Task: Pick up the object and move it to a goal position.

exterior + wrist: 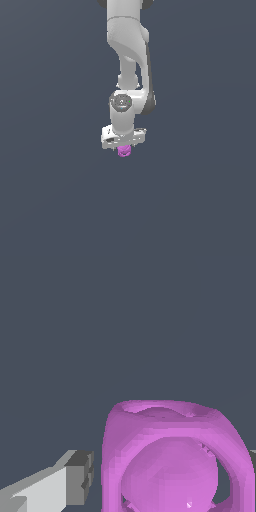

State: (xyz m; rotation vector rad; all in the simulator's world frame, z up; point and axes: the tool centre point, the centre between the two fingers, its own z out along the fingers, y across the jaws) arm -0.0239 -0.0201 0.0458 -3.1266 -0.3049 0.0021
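Ball (124,151), a magenta openwork thing, sits between the fingers of the claw (124,148), at six o'clock under the white arm (127,45). The wrist view shows one finger (80,478) just beside the ball (172,461), a sliver of gap remaining, so the claw looks not quite clamped. Grasping seems the step in hand; next comes squeezing shut, then lifting toward the goal, which is not visible.

Count: one arm, one gripper, one object.

One white arm (127,45). One gripper (124,150) on it; in the wrist view one finger (60,486) shows plainly, a second only as a sliver at the frame edge. One magenta openwork ball (172,461). Plain dark ground (50,200), no other items.
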